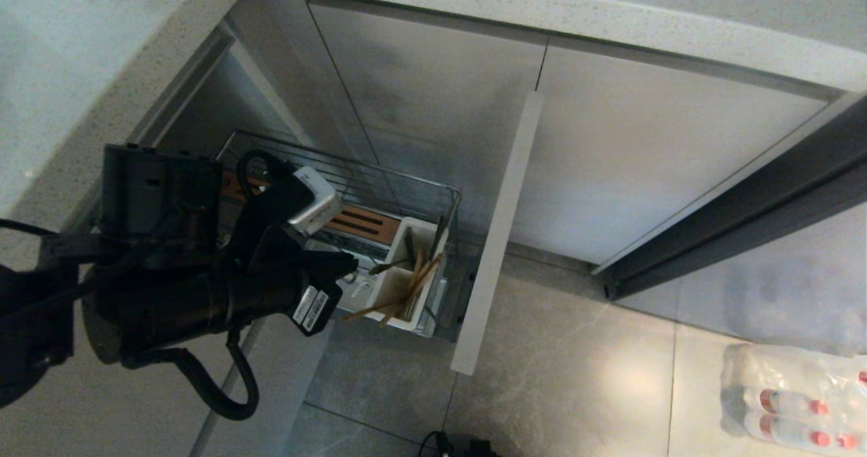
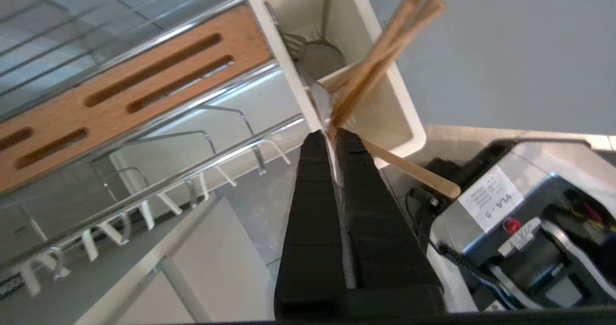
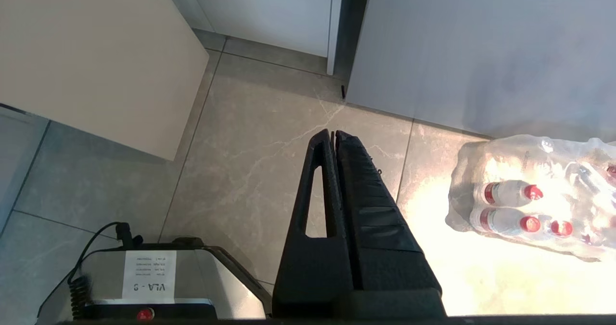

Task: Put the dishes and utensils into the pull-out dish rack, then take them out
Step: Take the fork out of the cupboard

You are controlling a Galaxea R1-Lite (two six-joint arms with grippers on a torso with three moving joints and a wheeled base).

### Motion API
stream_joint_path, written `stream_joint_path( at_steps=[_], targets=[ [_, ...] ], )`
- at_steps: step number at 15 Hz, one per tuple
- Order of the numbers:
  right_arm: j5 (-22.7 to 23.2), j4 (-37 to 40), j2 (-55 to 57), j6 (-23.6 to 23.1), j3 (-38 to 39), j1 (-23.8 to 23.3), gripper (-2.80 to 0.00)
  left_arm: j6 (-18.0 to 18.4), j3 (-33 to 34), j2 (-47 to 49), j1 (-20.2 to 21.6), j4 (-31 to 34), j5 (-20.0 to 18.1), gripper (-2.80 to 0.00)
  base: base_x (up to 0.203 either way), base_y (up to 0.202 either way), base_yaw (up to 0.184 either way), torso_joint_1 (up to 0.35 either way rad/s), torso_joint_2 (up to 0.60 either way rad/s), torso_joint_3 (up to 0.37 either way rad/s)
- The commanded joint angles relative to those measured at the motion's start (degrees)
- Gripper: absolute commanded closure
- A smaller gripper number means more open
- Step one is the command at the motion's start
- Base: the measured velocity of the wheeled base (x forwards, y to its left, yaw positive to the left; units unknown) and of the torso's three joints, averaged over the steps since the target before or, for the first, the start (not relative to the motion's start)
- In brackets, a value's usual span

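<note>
The narrow chrome wire pull-out dish rack (image 1: 379, 193) juts from the cabinet; its white plastic utensil caddy (image 1: 406, 277) sits at the front end (holding thin wooden chopsticks (image 1: 413, 288) and a slim metal fork (image 1: 391, 265)), with the brown slotted wooden strip (image 1: 359, 221) behind it.

Chrome wire rack (image 1: 379, 186); wooden chopsticks (image 2: 385, 55); white plastic caddy (image 2: 385, 98).

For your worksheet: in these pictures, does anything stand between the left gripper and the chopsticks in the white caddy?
Nothing visible does. The left gripper is shut, its tips still short of the chopsticks, where they lean out over the rim of the white caddy. A fork shares the caddy behind them, not between.
</note>
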Motion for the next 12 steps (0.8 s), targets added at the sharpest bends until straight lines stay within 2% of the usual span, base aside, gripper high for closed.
stream_joint_path(
  at_steps=[1,8,12],
  targets=[
    [0.0,0.0,0.0,0.0,0.0,0.0,0.0,0.1,0.1,1.7,-0.2,-0.4,0.1,-2.8,0.0,0.0,0.0,0.0,0.0,0.0],
    [0.0,0.0,0.0,0.0,0.0,0.0,0.0,0.9,1.6,7.7,-0.1,-5.4,0.2,-2.8,0.0,0.0,0.0,0.0,0.0,0.0],
    [0.0,0.0,0.0,0.0,0.0,0.0,0.0,1.8,3.4,11.5,0.1,-12.9,0.2,-2.8,0.0,0.0,0.0,0.0,0.0,0.0]
  ],
)
